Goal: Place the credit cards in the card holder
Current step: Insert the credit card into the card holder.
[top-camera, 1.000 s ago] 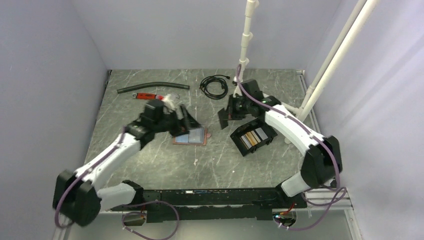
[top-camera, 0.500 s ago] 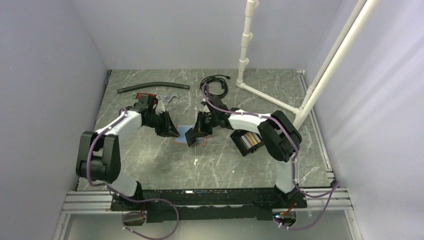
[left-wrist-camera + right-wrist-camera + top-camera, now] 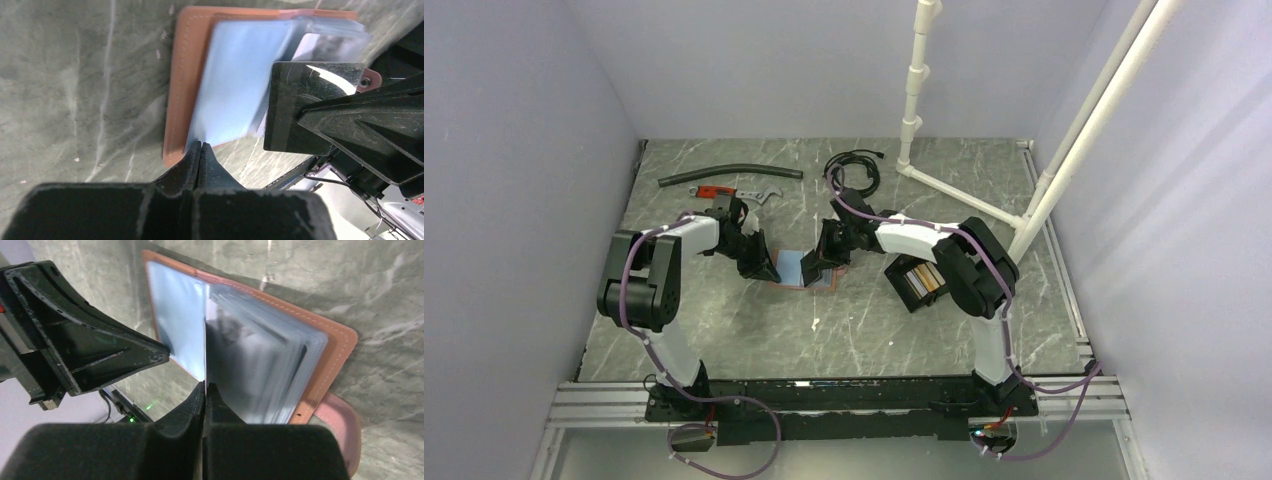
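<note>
From above, the left gripper (image 3: 769, 270) and the right gripper (image 3: 812, 272) face each other closely over a small tan-brown leather wallet (image 3: 824, 283). The wallet lies open on the grey marbled table (image 3: 724, 330), and pale blue leaves show between the two grippers. The black rectangular shallow plastic box sits to the right of the right gripper, apart from it and partly under that arm. Gold and grey-white rectangular plastic credit cards (image 3: 927, 278) lie inside it. Behind the left gripper are a red-handled tool (image 3: 714, 192) and a black ribbed hose (image 3: 724, 177). Behind the right gripper is a coiled black cable (image 3: 854, 172).

In the left wrist view, the left gripper (image 3: 200, 146) is clenched. Its two tips press together on the near corner of a pale blue, translucent, thin plastic leaf (image 3: 230, 80), which lies over the wallet (image 3: 176, 85). I cannot tell if this pale blue leaf is a card or a sleeve. A flat black card held by the right gripper stands just to the right, over the far part of the leaf.

In the right wrist view, the right gripper (image 3: 205, 388) is also closed tight, on the lower edge of a thin upright card (image 3: 205, 340) seen edge-on. To its left, the left gripper (image 3: 162, 354) touches the edge of the pale blue leaf (image 3: 177, 315). To its right, blurred leaves fan out over the wallet (image 3: 337, 347).
</note>
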Controlling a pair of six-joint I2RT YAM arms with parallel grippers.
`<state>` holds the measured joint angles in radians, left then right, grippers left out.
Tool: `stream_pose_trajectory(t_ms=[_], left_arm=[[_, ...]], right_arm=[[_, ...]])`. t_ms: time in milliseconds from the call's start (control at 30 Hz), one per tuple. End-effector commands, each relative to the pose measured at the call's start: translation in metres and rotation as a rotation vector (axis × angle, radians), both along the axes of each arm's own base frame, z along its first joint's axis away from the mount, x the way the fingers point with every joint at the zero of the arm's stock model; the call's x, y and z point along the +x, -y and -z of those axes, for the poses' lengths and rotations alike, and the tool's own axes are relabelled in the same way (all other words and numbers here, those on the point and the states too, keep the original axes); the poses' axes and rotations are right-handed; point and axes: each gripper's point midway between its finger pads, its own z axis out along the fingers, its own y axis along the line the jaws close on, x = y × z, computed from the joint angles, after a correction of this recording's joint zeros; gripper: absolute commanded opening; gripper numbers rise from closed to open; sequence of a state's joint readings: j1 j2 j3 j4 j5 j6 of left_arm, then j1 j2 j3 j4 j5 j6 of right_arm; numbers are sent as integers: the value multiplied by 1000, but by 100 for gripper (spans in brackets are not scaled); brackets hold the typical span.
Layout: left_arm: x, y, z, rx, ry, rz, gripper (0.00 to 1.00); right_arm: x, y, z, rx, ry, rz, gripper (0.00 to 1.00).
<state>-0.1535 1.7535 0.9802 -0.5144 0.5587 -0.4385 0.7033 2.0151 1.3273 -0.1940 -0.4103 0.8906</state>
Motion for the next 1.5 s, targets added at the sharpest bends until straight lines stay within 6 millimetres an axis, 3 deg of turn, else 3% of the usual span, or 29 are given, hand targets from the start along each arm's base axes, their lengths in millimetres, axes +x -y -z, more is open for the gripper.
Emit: stream_pose_trajectory(t_ms=[0, 500, 700, 967, 1467], left_arm=[[8, -6, 4, 48, 5, 1, 0], [4, -15, 14, 111, -41, -23, 0], [3, -15, 17, 109, -51, -19, 0], [2, -20, 22, 145, -60, -26, 0], [1, -21, 23, 161, -54, -19, 0]], right_arm=[[8, 3, 5, -47, -1, 32, 0], [12, 1, 17, -56, -15, 41, 0], [13, -12, 25, 23, -11, 0, 0], [15, -10, 34, 149, 62, -39, 0], [38, -6, 43, 237, 171, -105, 0]])
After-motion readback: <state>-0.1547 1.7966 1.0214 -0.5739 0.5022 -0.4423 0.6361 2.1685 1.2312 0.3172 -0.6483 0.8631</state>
